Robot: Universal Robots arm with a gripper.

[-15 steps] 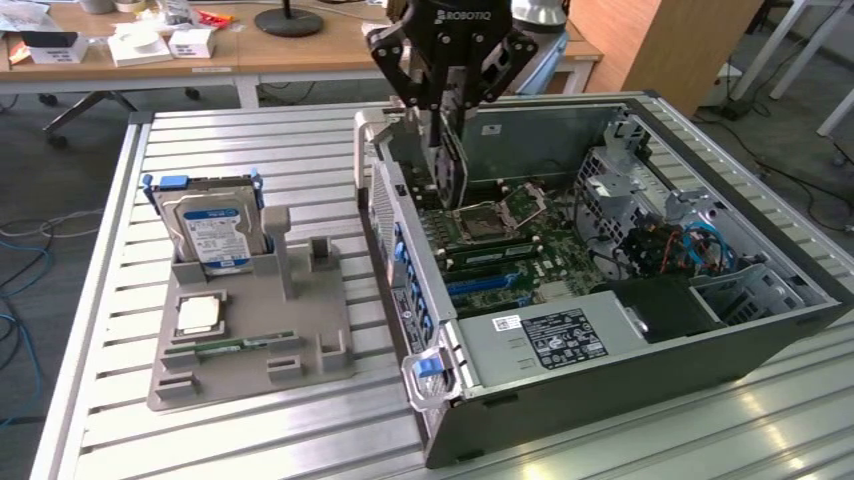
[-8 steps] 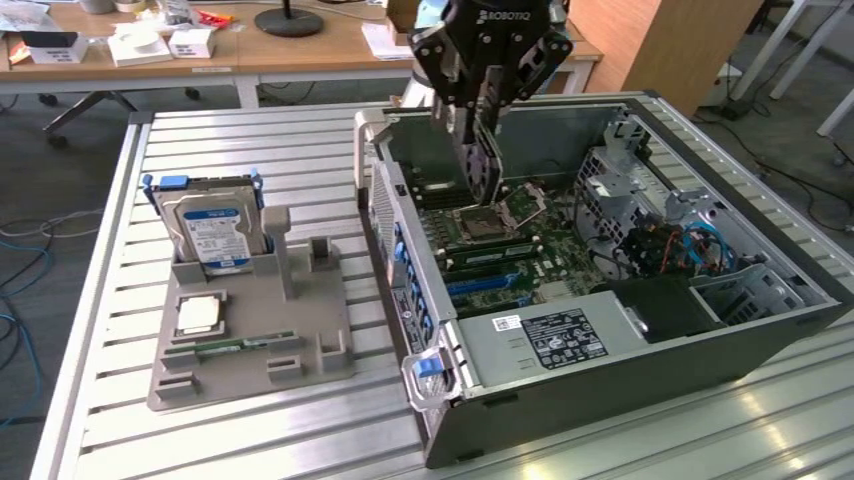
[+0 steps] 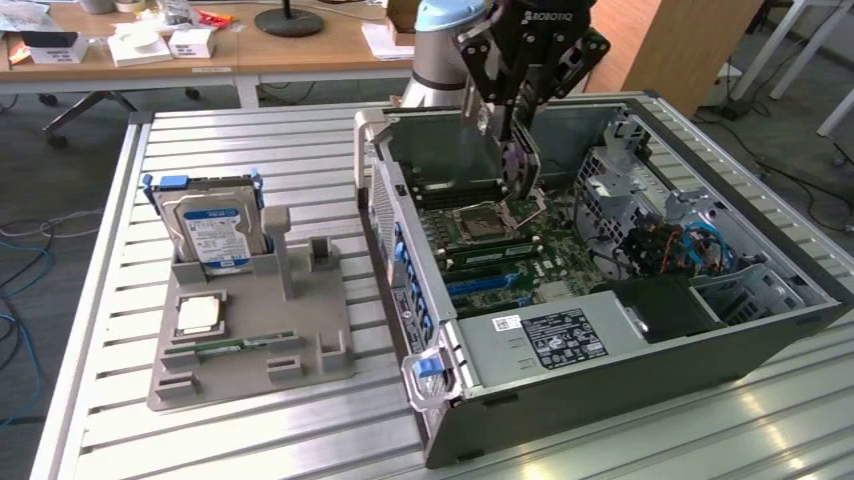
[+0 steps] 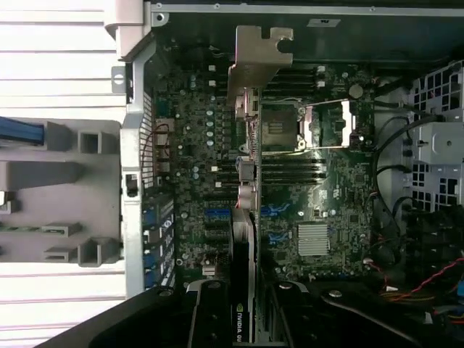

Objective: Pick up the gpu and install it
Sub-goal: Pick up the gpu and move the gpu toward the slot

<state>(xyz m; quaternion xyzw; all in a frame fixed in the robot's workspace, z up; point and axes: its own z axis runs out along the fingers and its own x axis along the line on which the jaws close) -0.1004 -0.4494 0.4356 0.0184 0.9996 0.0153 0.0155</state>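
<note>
The gpu [image 3: 518, 165] hangs on edge above the open computer case [image 3: 747, 330], with my gripper [image 3: 515, 108] shut on its upper edge. In the wrist view the gpu [image 4: 246, 239] appears edge-on, and its silver bracket [image 4: 257, 54] points at the case's rear wall. The gripper's fingers [image 4: 210, 319] clamp it from both sides. The card sits over the motherboard [image 3: 497, 250], beside the CPU socket [image 4: 279, 127], and is still raised above the blue expansion slots [image 4: 217, 215].
A blue-labelled hard drive [image 3: 214, 225] stands in a grey fixture [image 3: 247, 320] on the slatted table at the exterior view's left. Inside the case are a power supply [image 3: 561, 335], a heatsink [image 4: 313, 239] and red and blue cables [image 3: 667, 245].
</note>
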